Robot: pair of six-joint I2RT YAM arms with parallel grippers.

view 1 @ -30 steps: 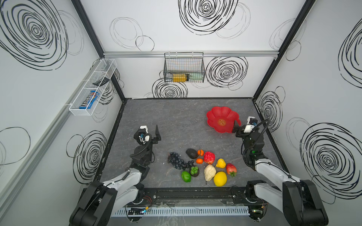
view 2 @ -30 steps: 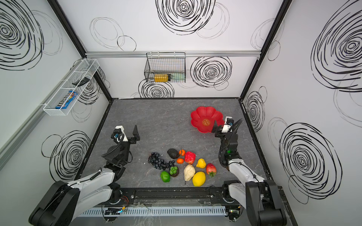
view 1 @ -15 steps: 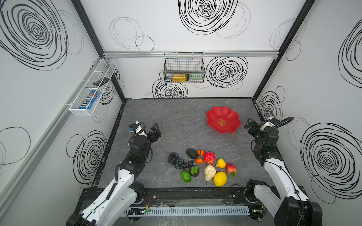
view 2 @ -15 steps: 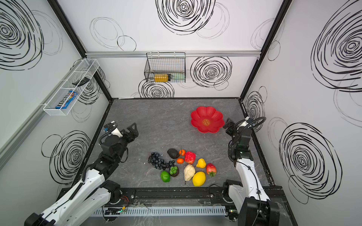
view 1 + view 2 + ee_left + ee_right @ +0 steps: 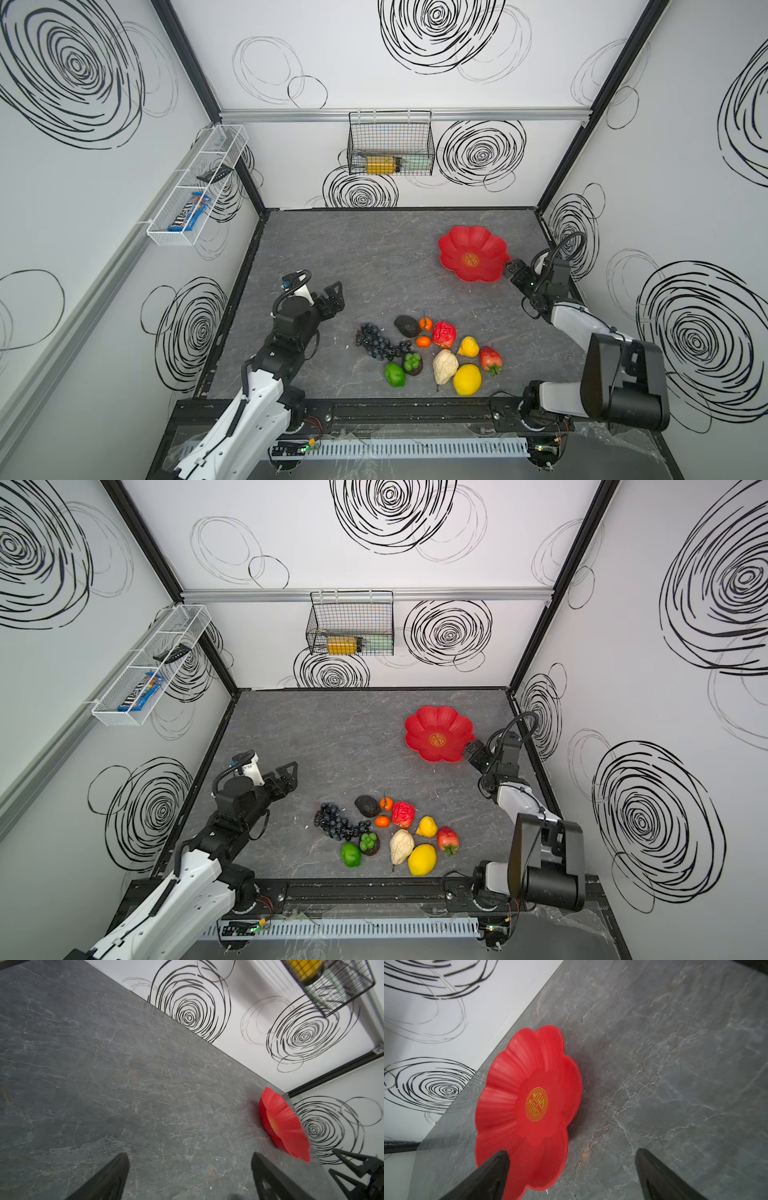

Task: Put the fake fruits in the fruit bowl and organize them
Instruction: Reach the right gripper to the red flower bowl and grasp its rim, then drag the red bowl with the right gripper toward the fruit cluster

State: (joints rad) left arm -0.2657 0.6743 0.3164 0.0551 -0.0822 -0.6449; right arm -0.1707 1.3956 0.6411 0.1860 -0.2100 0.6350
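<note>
The empty red flower-shaped fruit bowl (image 5: pixel 457 249) (image 5: pixel 424 729) (image 5: pixel 282 1124) (image 5: pixel 508 1088) lies at the back right of the grey table. The fake fruits lie clustered near the front edge: a dark grape bunch (image 5: pixel 376 343) (image 5: pixel 334 823), avocado (image 5: pixel 406 326), two oranges (image 5: pixel 425 323), a red lumpy one (image 5: pixel 444 334), lemon (image 5: pixel 467 379), a cream lumpy one (image 5: pixel 444 365), strawberry (image 5: pixel 490 360) and green ones (image 5: pixel 394 375). My left gripper (image 5: pixel 338 297) (image 5: pixel 291 777) (image 5: pixel 190 1159) is open over bare table, left of the fruits. My right gripper (image 5: pixel 512 270) (image 5: pixel 473 752) (image 5: pixel 572 1159) is open at the bowl's near right rim, one finger (image 5: pixel 492 1174) above the rim.
A black wire basket (image 5: pixel 390 143) with a yellow-labelled bottle hangs on the back wall. On the left wall a white wire basket (image 5: pixel 195 187) holds a blue candy packet. Walls close in the table on three sides, and a black rail (image 5: pixel 395 409) runs along the front.
Both arms have risen and reached out from their folded poses. The right gripper swung out towards the wall and back to the bowl's rim. Both grippers stayed open.
</note>
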